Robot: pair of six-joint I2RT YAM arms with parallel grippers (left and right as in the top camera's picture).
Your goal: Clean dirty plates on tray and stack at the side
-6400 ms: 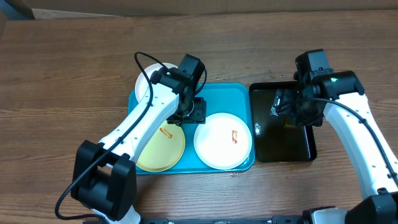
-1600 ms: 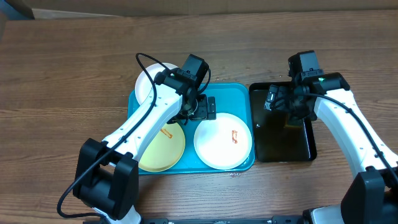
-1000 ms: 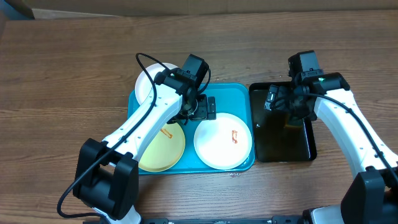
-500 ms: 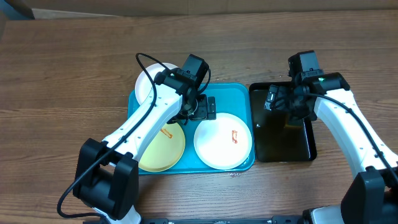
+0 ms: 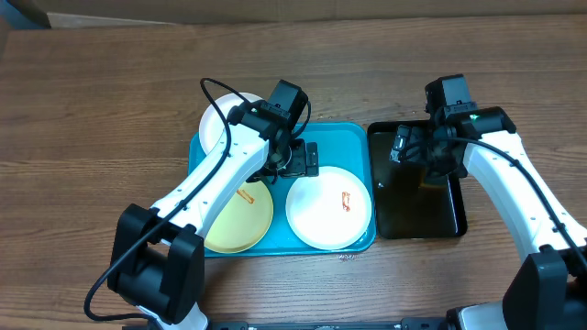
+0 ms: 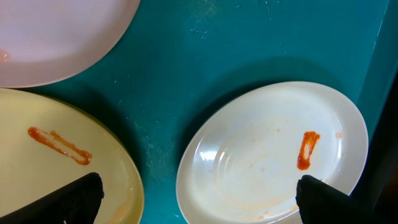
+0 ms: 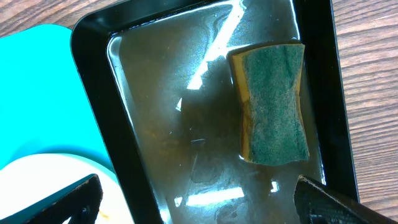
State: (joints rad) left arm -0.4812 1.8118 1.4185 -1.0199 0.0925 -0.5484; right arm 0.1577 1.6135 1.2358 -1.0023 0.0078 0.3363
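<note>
tray [image 5: 335, 142]: mid-table, right rim just beside the black basin [image 5: 417, 215]
front white plate [image 5: 328, 207]: fills the tray's near-right corner
yellow plate [image 5: 237, 215]: near-left corner
back white plate [image 5: 220, 124]: hangs over the tray's far-left rim
left gripper [image 6: 199, 199]: spread wide, holding nothing, above the tray between the plates
right gripper [image 7: 196, 199]: wide too, nothing in it, over the basin; sponge [image 7: 273, 102] sits by one long wall
table [image 5: 92, 137]: broad wood toward the left and far edges

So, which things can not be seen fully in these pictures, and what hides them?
- Rear white plate: overhead, the left arm covers much of it; in the left wrist view, the top edge cuts it off.
- Sponge: overhead, the right arm hides it; only the right wrist view shows it.
- Yellow plate: left wrist view, cut off at left and bottom edges.
</note>
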